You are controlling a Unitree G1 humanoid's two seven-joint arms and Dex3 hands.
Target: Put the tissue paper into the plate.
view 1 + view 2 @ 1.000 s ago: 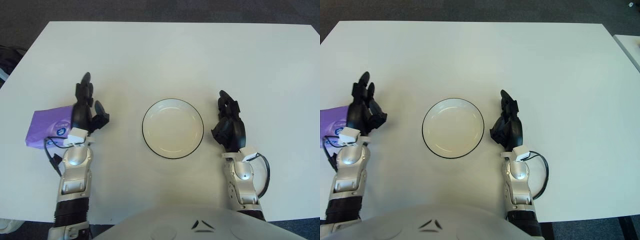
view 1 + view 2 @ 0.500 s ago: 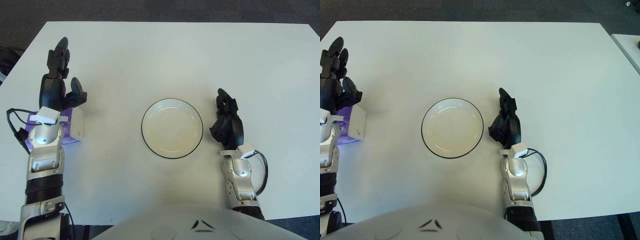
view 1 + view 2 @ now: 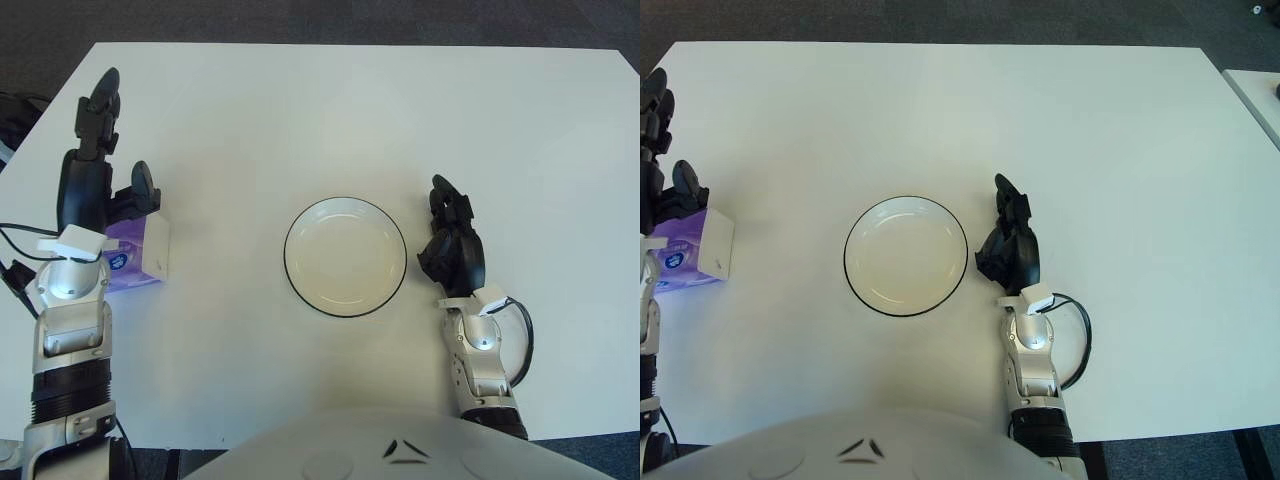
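At the left of the frame, the left hand point(image 3: 95, 190) has moved up over the tissue paper point(image 3: 138, 257), fingers spread, not grasping yet; the plate point(image 3: 345, 257) at centre stays empty, the right hand point(image 3: 455, 250) beside it curled and idle

Large white rectangular bench point(image 3: 330, 110), smooth matte top, fills most of both views. Dark grey-blue carpeted floor point(image 3: 330, 18) runs along the far edge and shows past the left and right corners. Second white surface edge point(image 3: 1258, 95) at far right in the right eye view, apart from the bench with a strip of floor between. Small dark object point(image 3: 1276, 90) on that surface at the frame edge, too cut off to identify. Dark bundled item point(image 3: 14, 110) on the floor off the bench's left corner, unclear.
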